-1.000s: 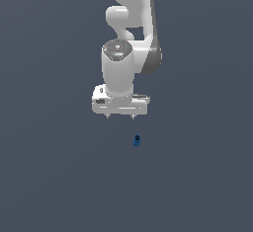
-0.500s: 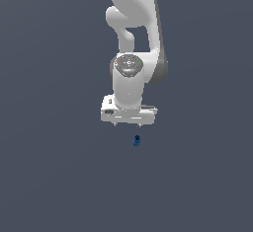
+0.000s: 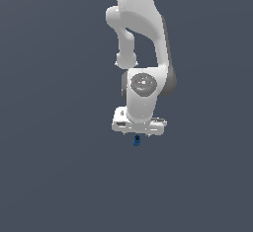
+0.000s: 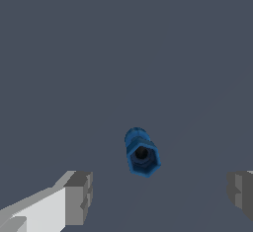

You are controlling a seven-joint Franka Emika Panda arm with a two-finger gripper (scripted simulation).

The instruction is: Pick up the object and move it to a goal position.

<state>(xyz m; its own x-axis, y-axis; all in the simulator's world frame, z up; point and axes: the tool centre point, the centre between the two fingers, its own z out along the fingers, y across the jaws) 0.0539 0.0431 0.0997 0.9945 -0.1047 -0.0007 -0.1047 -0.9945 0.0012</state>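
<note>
The white Panda arm (image 3: pixel 141 38) is seen reaching down from the top of the exterior view, with the gripper (image 3: pixel 139 133) pointed at the plain dark grey floor (image 3: pixel 54 176). The object (image 3: pixel 137 140), a small dark-blue knobbly peg, is seen just below the gripper in the exterior view, near the middle of the scene and slightly toward the exterior view's right. In the wrist view the object (image 4: pixel 141 152) is seen nearly end-on: a hexagonal end face with a dark central hole is presented to the camera, and a rounded blue body extends away behind it. The two grey fingertips (image 4: pixel 79 197) are spread wide, one on each side of the peg, and clear floor shows between each fingertip and the peg. Nothing is held and nothing is touched by the fingers. Whether the peg stands upright or is tilted on the floor cannot be told with certainty. The height of the fingertips above the floor cannot be judged from either view.
</note>
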